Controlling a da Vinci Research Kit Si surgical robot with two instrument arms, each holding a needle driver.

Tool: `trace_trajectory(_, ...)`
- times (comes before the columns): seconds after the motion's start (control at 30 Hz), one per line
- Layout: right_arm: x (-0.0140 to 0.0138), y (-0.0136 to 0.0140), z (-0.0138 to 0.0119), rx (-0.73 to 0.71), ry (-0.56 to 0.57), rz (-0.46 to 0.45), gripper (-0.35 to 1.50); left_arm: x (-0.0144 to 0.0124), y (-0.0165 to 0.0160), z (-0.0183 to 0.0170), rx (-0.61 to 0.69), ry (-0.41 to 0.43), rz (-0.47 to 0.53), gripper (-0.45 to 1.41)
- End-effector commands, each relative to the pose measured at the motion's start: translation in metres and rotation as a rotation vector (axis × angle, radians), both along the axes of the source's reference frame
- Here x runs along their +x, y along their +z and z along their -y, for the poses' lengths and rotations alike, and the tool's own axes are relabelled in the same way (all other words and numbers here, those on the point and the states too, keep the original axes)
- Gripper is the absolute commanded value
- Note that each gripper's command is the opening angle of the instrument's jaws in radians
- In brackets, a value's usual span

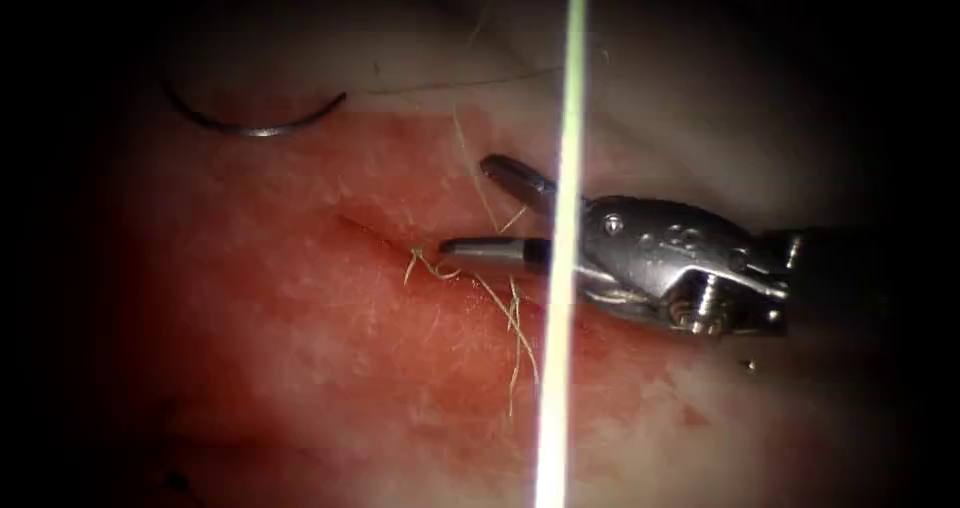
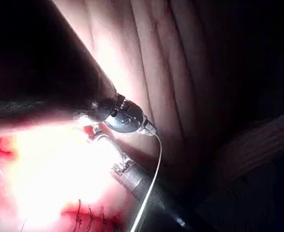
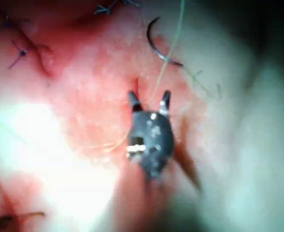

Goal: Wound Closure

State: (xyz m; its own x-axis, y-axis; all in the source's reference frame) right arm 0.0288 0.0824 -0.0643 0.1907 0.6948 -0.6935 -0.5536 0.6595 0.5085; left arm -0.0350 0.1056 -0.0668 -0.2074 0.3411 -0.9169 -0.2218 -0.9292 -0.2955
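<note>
My right tool comes in from the right with its jaws open, holding nothing, tips at the right end of the cut in the tissue. A taut pale thread runs straight up and down in front of that tool. In the right wrist view this thread passes between the open jaws of the right tool. The curved needle lies free on the tissue, left of the cut and beyond it, not in the tissue. In the left wrist view my left tool is shut on the thread.
Loose pale thread strands lie over the cut near the right tool's lower jaw. Red fluid wets the tissue around the cut. Older stitched cuts show in the left wrist view and the right wrist view.
</note>
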Motion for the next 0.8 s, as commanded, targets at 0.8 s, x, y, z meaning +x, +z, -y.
trace_trajectory(0.8,0.0017,0.0039,0.0025,0.009,-0.018,-0.005,1.01,-0.0041,-0.0026,-0.0011,0.019,0.009,0.068,-0.35)
